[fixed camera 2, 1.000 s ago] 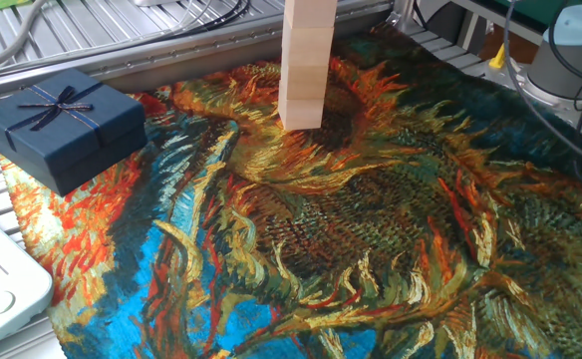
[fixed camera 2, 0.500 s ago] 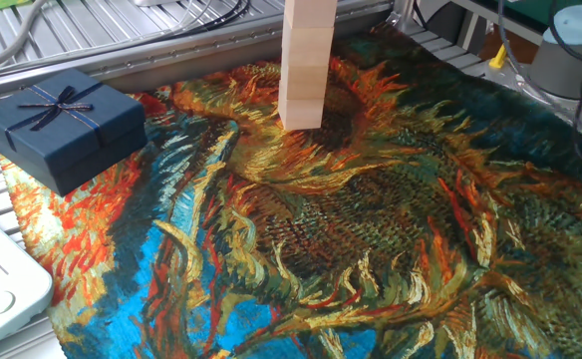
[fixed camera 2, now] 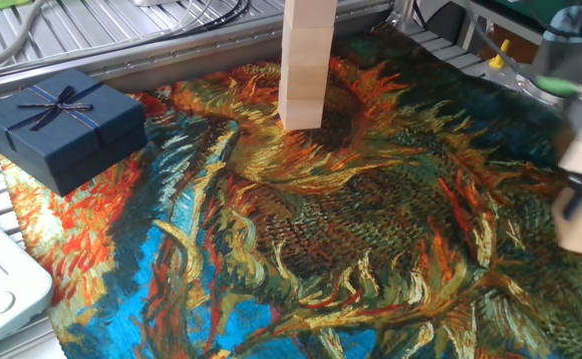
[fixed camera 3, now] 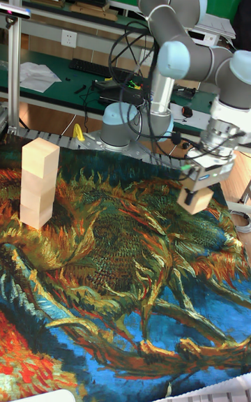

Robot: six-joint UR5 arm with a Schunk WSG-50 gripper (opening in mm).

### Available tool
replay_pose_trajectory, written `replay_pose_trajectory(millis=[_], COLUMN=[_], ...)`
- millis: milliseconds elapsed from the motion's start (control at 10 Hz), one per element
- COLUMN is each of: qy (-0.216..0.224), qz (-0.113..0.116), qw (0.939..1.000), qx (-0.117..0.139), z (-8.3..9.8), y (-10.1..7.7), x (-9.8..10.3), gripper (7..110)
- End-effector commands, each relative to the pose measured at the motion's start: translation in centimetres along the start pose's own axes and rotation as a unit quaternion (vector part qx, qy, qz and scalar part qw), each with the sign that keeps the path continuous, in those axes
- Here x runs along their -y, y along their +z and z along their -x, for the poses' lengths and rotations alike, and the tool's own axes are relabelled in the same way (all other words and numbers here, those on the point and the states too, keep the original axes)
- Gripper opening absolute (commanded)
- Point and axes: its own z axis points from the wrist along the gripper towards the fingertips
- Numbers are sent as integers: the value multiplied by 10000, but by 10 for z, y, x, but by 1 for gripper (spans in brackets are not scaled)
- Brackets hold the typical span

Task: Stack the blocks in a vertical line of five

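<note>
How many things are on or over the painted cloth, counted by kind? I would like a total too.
Wooden blocks: 5 (4 in the stack, 1 held in the jaws above the cloth)
Dark blue gift box: 1
Total: 6

Arm: bent over the table's right edge, wrist pointing down.
Gripper (fixed camera 3: 196, 191): raised above the surface, fingers clamped on a block (fixed camera 3: 195, 199).
</note>
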Motion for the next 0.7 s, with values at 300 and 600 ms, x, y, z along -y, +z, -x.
replay_pose_trajectory(millis=[300, 600], qy=[306, 801], qz=[-164, 416], qw=[9994, 9957], qx=[-3, 195], z=[-9, 3], y=[-13, -14], x=[40, 12], gripper=[7, 7])
